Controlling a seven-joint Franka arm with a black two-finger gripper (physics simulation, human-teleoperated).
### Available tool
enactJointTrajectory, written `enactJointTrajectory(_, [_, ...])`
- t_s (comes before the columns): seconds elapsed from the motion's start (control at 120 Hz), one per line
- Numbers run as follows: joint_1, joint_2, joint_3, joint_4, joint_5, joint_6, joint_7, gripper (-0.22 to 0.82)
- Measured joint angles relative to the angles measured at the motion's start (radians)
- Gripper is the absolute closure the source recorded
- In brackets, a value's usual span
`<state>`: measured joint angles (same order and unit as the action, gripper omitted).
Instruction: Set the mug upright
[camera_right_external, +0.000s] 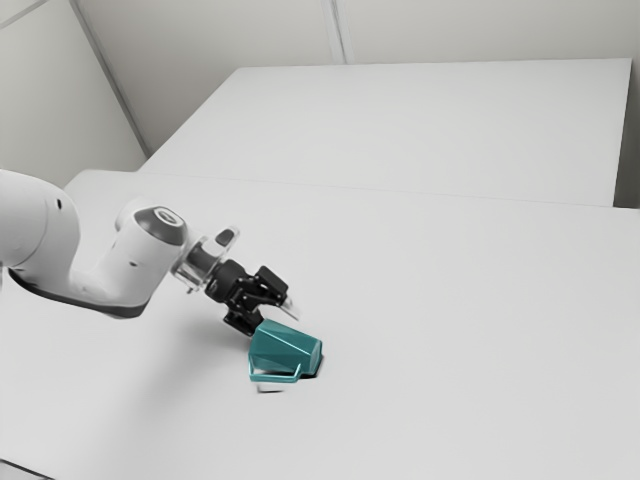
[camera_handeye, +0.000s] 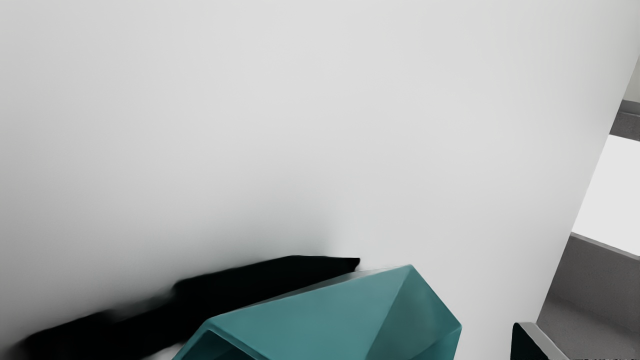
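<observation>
The pincer stands open right at the mug, which lies on its side on the table; fingers spread (presumably to straddle it) would suit righting it.

From here, the mug hides one fingertip of the gripper; I can't make out whether they touch. The exterior view's left edge crops the arm; the wrist view's bottom edge cuts off the mug.

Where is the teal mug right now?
In the exterior view's lower middle, the mug lies tipped over on the white table, beside the open black gripper.
</observation>
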<state>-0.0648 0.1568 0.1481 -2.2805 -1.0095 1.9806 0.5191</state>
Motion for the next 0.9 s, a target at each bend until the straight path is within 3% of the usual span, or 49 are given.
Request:
enactJointTrajectory(0.267, [-0.001,0.005,-0.011,0.002,-0.026,0.003,0.015,0.58])
enactJointTrajectory(0.408, [-0.001,0.004,-0.012,0.002,-0.025,0.006,0.018,0.71])
enactJointTrajectory(0.683, [-0.001,-0.017,-0.028,0.026,-0.021,0.004,0.020,0.78])
enactJointTrajectory(0.9, [-0.002,-0.031,-0.052,0.057,-0.017,0.000,0.019,0.79])
